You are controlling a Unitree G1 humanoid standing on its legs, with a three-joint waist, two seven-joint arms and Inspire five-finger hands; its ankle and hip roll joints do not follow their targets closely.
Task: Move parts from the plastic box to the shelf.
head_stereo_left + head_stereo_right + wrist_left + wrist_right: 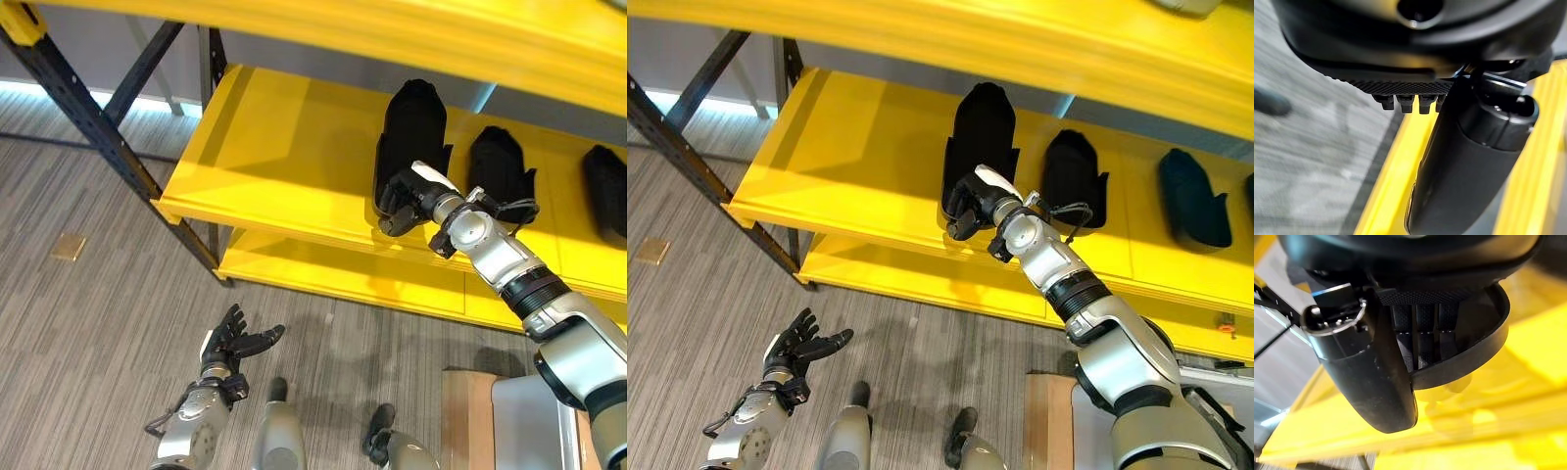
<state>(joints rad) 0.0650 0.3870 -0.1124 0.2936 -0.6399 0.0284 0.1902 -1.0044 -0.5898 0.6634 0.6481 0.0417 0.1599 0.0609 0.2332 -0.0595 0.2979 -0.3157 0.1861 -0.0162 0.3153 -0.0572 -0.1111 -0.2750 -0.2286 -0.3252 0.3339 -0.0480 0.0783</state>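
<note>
On the yellow shelf [265, 157], right robot hand [400, 194] curled around upright black part [411, 127]; left robot hand [232, 343] spread.

shelf [265, 157]: smooth glossy yellow painted metal | parts [411, 132]: matt black plastic | floor [88, 333]: striped grey carpet

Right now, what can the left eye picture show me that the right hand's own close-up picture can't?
The left eye view alone shows the left hand hanging open over the striped floor, plus two more black parts standing on the yellow shelf. The right wrist view alone shows, close up, fingers and thumb curled round that part's edge. Both show the right hand holding the leftmost black part at the shelf.
</note>
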